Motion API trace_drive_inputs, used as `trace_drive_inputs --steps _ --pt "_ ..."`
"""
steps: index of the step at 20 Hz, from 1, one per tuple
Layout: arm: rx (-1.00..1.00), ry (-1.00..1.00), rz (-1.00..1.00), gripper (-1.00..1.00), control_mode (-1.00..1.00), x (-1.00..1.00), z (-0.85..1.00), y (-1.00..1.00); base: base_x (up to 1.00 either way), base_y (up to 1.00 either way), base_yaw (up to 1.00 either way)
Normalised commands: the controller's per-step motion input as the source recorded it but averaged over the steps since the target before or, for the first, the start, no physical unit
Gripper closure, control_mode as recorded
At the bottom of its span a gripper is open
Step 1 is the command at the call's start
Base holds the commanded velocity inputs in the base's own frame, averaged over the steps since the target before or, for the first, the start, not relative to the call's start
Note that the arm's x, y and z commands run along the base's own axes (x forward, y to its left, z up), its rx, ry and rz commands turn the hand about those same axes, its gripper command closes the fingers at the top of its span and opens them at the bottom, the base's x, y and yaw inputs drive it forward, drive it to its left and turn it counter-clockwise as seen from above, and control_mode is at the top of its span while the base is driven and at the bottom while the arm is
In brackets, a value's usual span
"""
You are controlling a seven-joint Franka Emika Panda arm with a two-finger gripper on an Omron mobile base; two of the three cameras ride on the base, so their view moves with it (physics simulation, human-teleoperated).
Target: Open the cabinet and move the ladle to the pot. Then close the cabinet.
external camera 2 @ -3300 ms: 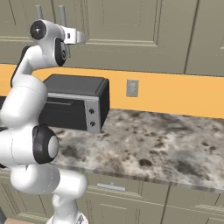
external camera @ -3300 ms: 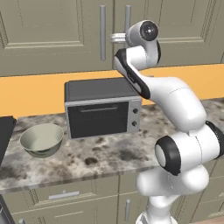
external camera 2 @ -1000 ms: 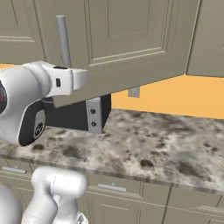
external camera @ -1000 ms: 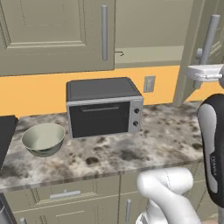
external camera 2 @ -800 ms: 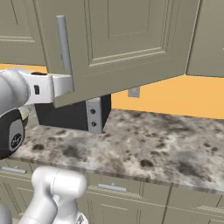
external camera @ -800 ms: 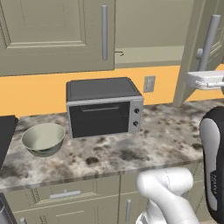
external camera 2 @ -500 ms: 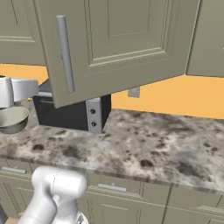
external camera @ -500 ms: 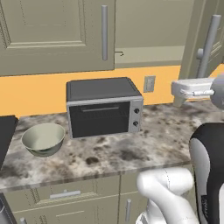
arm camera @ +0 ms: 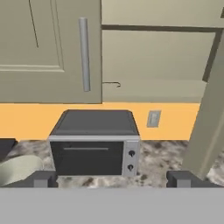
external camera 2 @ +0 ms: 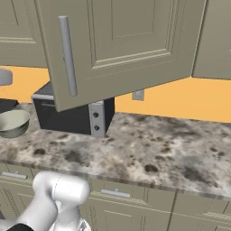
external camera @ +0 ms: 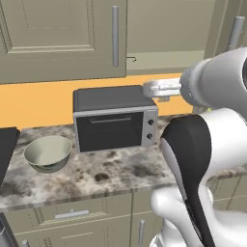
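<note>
Jaws of the gripper [arm camera: 112, 179] stand wide apart and hold nothing, with free air around them above the counter [external camera: 120, 176]. Up ahead is the cabinet [arm camera: 48, 48]: its right door [external camera 2: 122, 45] is swung out, its left door is shut. A thin dark hook, perhaps the ladle [arm camera: 113, 84], shows inside on the shelf, above the toaster oven [arm camera: 94, 144].
</note>
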Motion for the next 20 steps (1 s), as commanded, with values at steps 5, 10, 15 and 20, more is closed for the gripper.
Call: trace_drive_inputs --steps 5,10,15,20 --pt "-0.08 0.02 -0.07 -1.0 -1.0 0.56 0.0 0.24 0.0 0.0 0.0" --pt "-0.11 0.02 -0.12 -1.0 -1.0 0.68 -0.01 0.0 0.0 0.0 0.0" --pt "-0.09 0.01 -0.11 -1.0 -1.0 0.7 -0.02 0.0 0.0 0.0 0.0" --pt "-0.1 0.0 -0.09 -1.0 -1.0 0.54 -0.02 -0.05 0.0 0.0 0.0"
